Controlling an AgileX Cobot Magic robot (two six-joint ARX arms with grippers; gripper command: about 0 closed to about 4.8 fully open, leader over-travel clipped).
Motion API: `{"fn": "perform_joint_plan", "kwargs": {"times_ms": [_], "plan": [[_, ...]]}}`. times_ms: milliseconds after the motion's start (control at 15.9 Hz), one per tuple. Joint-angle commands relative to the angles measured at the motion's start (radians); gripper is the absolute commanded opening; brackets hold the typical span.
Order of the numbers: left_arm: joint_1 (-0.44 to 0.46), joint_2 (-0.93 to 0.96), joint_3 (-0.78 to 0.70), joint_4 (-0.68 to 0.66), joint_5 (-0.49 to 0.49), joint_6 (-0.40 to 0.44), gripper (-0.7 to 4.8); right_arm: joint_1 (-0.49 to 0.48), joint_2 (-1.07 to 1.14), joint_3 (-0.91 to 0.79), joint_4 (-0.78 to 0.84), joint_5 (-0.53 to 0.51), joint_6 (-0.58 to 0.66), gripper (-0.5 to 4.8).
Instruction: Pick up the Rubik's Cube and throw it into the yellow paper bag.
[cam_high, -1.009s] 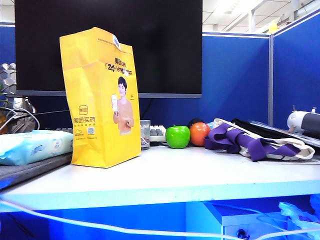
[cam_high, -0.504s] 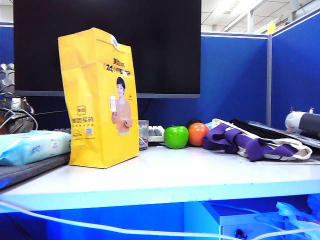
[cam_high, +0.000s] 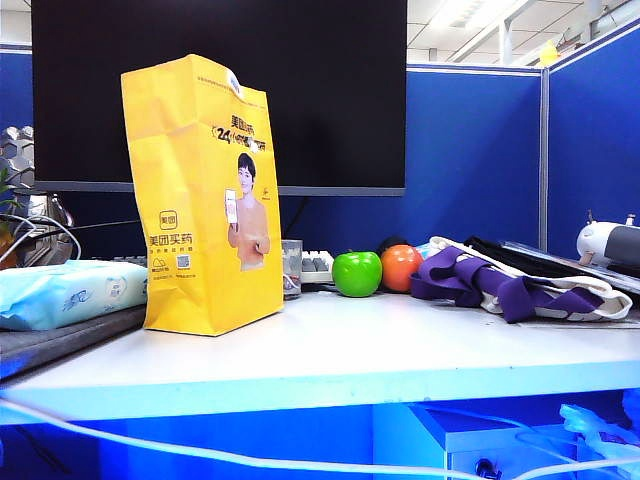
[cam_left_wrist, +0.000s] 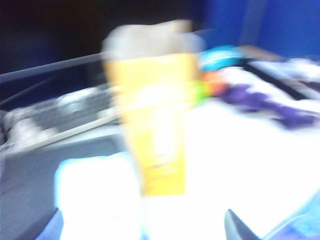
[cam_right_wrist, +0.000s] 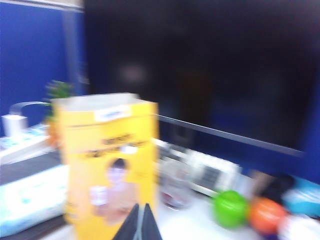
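Exterior view, yellow paper bag (cam_high: 205, 200) upright (both pincers unseen)

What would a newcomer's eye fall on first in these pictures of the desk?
The tall yellow paper bag standing upright at the left of the white desk, in front of a big dark monitor. Next, the green apple and orange fruit, side by side at the back, beside a purple-strapped cloth bag. The right gripper has its fingers closed, facing the bag.
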Motion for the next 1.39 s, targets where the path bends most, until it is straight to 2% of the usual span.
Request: {"fn": "perform_joint_plan", "kwargs": {"times_ms": [63, 189, 252, 441, 567, 694, 1387], "plan": [[0.001, -0.173, -0.082, 0.063, -0.036, -0.042, 3.98, -0.001, 0.081, -0.036, 0.09, -0.019, -0.01, -0.02], [0.001, -0.264, -0.132, 0.066, -0.078, -0.106, 3.98, -0.002, 0.122, -0.069, 0.183, -0.023, -0.01, -0.02], [0.001, -0.318, -0.167, 0.066, -0.11, -0.133, 3.97, -0.002, 0.121, -0.115, 0.237, 0.01, -0.01, -0.02], [0.001, -0.369, -0.206, 0.076, -0.169, -0.146, 3.93, -0.006, 0.126, -0.219, 0.274, 0.091, -0.019, -0.02], [0.001, -0.365, -0.206, 0.09, -0.259, -0.192, 3.93, -0.006, 0.137, -0.252, 0.266, 0.106, -0.025, -0.01], [0.001, -0.365, -0.206, 0.061, -0.397, -0.198, 3.93, -0.006, 0.137, -0.254, 0.257, 0.106, -0.024, 0.0], [0.001, -0.367, -0.206, 0.058, -0.385, -0.206, 3.94, -0.006, 0.137, -0.254, 0.254, 0.105, -0.024, -0.01]]}}
